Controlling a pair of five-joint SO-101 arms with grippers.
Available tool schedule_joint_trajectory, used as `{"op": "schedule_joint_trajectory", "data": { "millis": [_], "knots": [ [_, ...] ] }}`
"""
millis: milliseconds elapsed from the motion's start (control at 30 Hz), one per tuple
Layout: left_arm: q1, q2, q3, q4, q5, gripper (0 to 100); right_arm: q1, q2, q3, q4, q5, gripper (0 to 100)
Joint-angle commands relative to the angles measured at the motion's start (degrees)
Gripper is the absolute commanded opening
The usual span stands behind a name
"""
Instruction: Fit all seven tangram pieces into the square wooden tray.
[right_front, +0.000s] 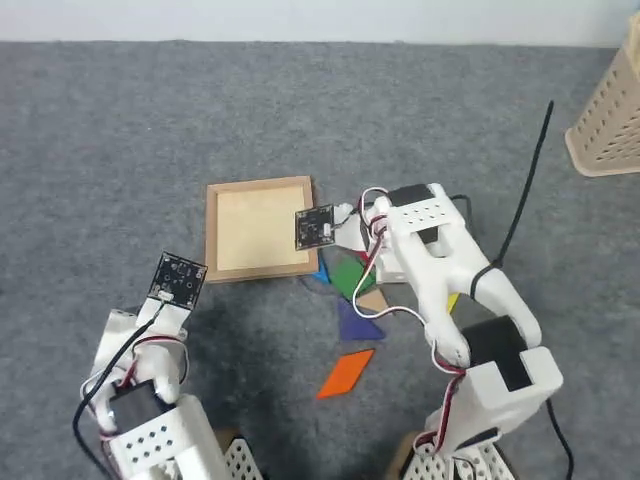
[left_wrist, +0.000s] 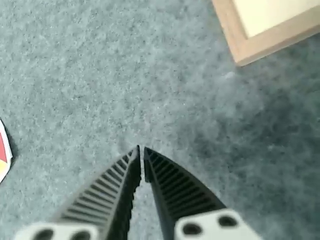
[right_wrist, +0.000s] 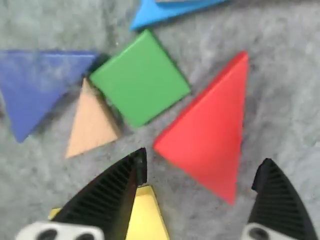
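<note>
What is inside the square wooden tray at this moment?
The tray shows a bare pale floor, no piece inside. A wrist camera board covers a bit of one edge.

Grey carpet (right_front: 120, 130) across nearly the whole frame. Pale slotted basket (right_front: 610, 110) cut off at the upper right edge. White strip of wall (right_front: 300, 18) along the top.

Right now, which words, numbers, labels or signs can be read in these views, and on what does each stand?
None can be read.
The square wooden tray, the green square piece and the red triangle piece are plain.
The two black circuit boards on the arms carry marks too small to read.
The white, red and yellow scrap at the left wrist view's edge shows no letters.
</note>
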Motion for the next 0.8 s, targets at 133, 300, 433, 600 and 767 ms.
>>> {"op": "schedule_joint_trajectory", "data": {
  "millis": [133, 300, 433, 600, 767],
  "knots": [
    [-0.4, 0.1, -0.2, 0.2, -1.0, 1, 1.1, 6.4, -5.8, 0.0, 4.0, 34.0],
    [-0.4, 0.1, -0.2, 0.2, -1.0, 1, 1.7, 11.7, -11.3, 0.7, 2.5, 34.0],
    [-0.4, 0.1, -0.2, 0.2, -1.0, 1, 1.9, 13.8, -12.9, 0.7, -1.1, 33.5],
    [-0.4, 0.1, -0.2, 0.2, -1.0, 1, 2.1, 13.9, -12.9, 0.7, -7.1, 21.0],
    [-0.4, 0.1, -0.2, 0.2, -1.0, 1, 2.2, 13.8, -15.0, 0.7, -15.3, 16.3]
  ]
}}
